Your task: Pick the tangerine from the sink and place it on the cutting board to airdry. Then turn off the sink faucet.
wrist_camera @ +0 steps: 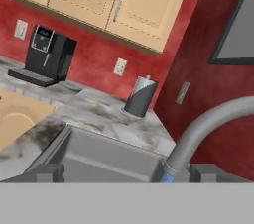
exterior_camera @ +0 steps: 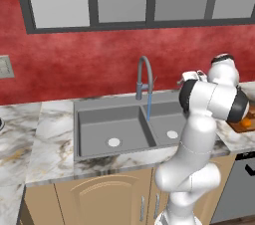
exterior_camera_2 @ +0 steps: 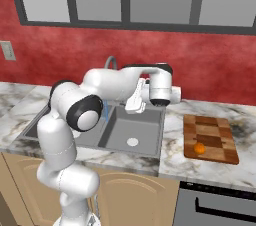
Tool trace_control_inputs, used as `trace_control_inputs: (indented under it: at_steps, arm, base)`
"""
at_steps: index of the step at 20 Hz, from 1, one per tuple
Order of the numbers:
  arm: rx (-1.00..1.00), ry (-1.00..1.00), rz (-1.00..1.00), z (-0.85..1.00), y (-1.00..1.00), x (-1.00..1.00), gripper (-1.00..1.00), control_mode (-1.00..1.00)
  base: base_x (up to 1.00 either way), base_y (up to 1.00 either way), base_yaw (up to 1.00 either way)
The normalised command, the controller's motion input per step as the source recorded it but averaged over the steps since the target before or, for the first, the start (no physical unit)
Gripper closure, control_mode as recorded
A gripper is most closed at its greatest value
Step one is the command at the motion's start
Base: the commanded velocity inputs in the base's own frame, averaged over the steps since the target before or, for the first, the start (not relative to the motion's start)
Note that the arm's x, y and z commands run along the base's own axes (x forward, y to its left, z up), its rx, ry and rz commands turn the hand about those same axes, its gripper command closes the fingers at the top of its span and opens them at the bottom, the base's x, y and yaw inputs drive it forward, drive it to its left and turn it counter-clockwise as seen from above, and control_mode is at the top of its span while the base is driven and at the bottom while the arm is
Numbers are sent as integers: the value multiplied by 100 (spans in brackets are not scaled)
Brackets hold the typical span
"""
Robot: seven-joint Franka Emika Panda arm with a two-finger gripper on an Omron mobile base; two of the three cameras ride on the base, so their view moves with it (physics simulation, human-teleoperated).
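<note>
tangerine (exterior_camera_2: 199, 148) on cutting board (exterior_camera_2: 210, 126) | jaws open, well apart from it

The left base view looks forward and down from behind the arm's left side; the right base view does likewise from its right. Both share the sink (exterior_camera: 124, 127), sink faucet (exterior_camera: 144, 82) and cutting board (exterior_camera_2: 209, 138). The hand view sits close beside the faucet's arch, rolled, facing along the counter (wrist_camera: 104, 114).
</note>
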Motion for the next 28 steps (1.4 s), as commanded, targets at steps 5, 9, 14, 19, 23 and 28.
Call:
trace_control_inputs:
  at_steps: [5,9,14,19,23,28]
  arm:
    - [7,0,-24,0,0,1,-100,-100]
    - [7,0,-21,0,0,9,-100,-100]
    - [8,2,-13,0,0,13,-100,-100]
    - [9,4,-7,4,-3,10,-100,-100]
    - [10,4,-4,1,-11,2,-100,-100]
    - [9,5,-1,0,-12,0,-100,-100]
  base:
    - [0,0,0]
    - [0,0,0]
    - [0,0,0]
    - [0,0,0]
    - [0,0,0]
    - [0,0,0]
